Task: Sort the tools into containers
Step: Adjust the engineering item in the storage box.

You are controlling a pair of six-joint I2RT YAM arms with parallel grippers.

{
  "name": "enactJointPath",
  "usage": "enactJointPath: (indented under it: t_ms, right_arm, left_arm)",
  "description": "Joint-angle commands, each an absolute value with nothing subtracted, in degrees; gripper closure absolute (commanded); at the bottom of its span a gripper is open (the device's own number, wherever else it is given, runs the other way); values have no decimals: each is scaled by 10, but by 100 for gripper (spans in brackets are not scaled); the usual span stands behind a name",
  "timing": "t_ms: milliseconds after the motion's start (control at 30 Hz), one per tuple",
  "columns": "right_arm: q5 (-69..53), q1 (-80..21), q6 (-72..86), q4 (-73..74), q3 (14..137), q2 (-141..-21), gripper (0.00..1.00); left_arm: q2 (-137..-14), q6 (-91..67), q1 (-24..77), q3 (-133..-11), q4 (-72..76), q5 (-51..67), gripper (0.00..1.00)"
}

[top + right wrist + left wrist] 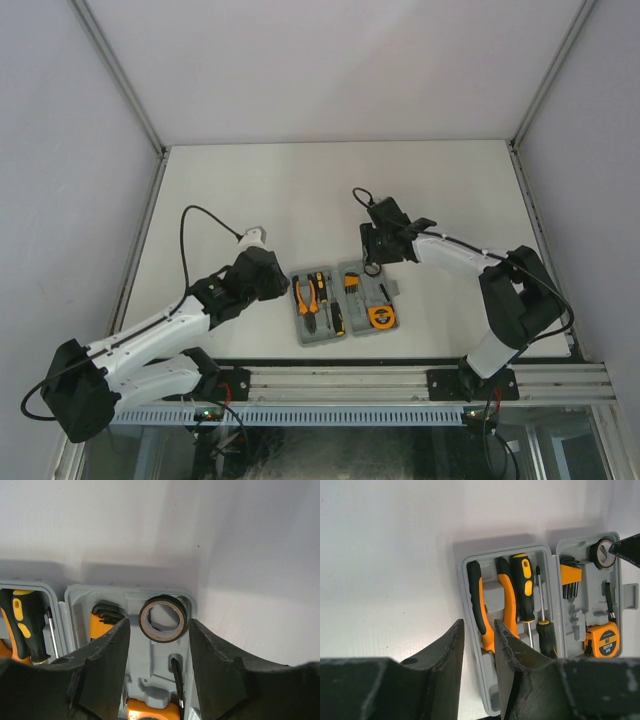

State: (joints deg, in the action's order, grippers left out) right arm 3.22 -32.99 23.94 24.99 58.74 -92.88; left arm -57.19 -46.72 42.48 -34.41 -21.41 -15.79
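White panels close in a white counter [250,190], and the grey tool case [318,340] lies open near its front edge, between the two arms. Its left half holds the orange-handled pliers [506,595], a thick yellow-and-black screwdriver [524,587] and a slimmer screwdriver [546,635], laid side by side in moulded slots. Its right half holds the hex-key set [569,575] at the far end and the orange tape measure [604,639] at the near end, with a roll of black tape [162,600] lying flat in the far corner. The left jaws hover over the case's left rim, parted by a narrow gap with nothing between them. The right jaws stand wide apart above the right half, gripping nothing, the roll of black tape showing in the gap just beyond their tips.
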Motion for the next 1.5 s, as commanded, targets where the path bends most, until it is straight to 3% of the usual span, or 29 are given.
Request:
enactJointPath:
  t_ms: [0, 500, 1467]
  right_arm:
    - [25, -324, 239, 249, 618, -937, 50]
    - [41, -331, 234, 268, 632, -969, 58]
    - [81, -362, 219, 285, 641, -939, 56]
  left_arm:
    - [-568, -451, 419, -339, -192, -147, 66]
    - [-575, -452, 418, -340, -188, -146, 67]
    - [-591, -451, 418, -345, -183, -139, 68]
